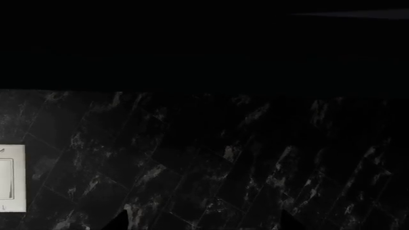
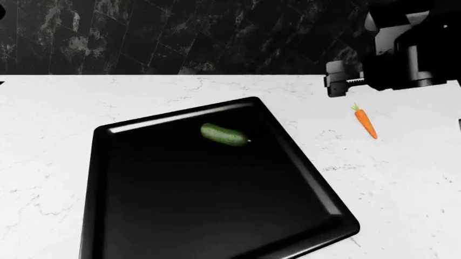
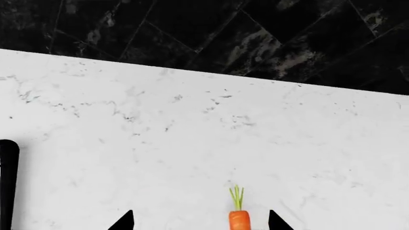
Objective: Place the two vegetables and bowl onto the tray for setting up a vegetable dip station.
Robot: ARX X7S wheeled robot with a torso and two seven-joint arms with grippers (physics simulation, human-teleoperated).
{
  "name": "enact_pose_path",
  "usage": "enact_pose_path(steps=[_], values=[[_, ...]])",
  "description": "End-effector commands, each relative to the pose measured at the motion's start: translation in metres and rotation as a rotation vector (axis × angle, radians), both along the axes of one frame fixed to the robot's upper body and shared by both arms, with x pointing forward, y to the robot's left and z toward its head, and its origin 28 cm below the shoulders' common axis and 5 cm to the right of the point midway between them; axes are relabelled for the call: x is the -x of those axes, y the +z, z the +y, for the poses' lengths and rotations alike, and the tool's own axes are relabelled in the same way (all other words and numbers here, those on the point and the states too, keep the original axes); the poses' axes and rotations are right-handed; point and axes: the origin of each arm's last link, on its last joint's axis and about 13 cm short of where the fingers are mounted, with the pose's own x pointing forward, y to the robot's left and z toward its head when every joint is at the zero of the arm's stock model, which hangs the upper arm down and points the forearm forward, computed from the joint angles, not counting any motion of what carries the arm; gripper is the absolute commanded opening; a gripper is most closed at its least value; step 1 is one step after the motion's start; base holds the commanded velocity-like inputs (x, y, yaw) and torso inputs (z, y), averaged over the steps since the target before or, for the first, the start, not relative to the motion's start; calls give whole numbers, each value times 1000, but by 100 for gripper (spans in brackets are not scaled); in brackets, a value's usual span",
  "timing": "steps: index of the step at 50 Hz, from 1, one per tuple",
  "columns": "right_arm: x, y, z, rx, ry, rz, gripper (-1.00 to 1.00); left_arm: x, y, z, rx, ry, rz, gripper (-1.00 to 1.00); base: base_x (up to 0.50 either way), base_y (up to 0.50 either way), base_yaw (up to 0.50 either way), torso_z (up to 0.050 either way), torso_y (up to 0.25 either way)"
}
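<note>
- facing a dark marbled wall with a white switch plate at one edge, the left wrist view shows nothing of the task; only two dark fingertip points of the left gripper poke in, set well apart, so it reads as open with nothing between them.
- looking down in the head view, the cucumber already lies on the black tray, toward its far edge, its long axis running slantwise from far-left to near-right. one of three things looks done.
- the carrot is on the white counter, off the tray to its right, leafy top toward the wall and tip toward the robot, long axis roughly front to back with a slight slant. the right gripper hangs above and just behind it; from here i cannot tell how wide it stands.
- the bowl shows in no view, so carrot and bowl both seem left to do.
- the right wrist view puts the carrot's green top and orange shoulder between the two dark fingertips, which are spread wide and hold nothing. a sliver of the tray's rim shows at one edge.
</note>
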Motion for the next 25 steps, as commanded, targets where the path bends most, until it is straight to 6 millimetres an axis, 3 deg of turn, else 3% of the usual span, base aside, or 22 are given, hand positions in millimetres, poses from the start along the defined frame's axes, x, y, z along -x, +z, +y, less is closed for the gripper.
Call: enact_pose_path(steps=[1, 14, 25], values=[[-1, -18, -12, -27, -76, -26, 100, 1, 0, -1, -3, -3, 1, 100, 0, 0, 0, 0, 0], [-7, -26, -24, -76, -149, 6, 100, 1, -1, -2, -7, -6, 1, 100, 0, 0, 0, 0, 0], [-4, -39, -34, -10, -157, 78, 100, 2, -1, -3, -12, -8, 0, 100, 0, 0, 0, 0, 0]])
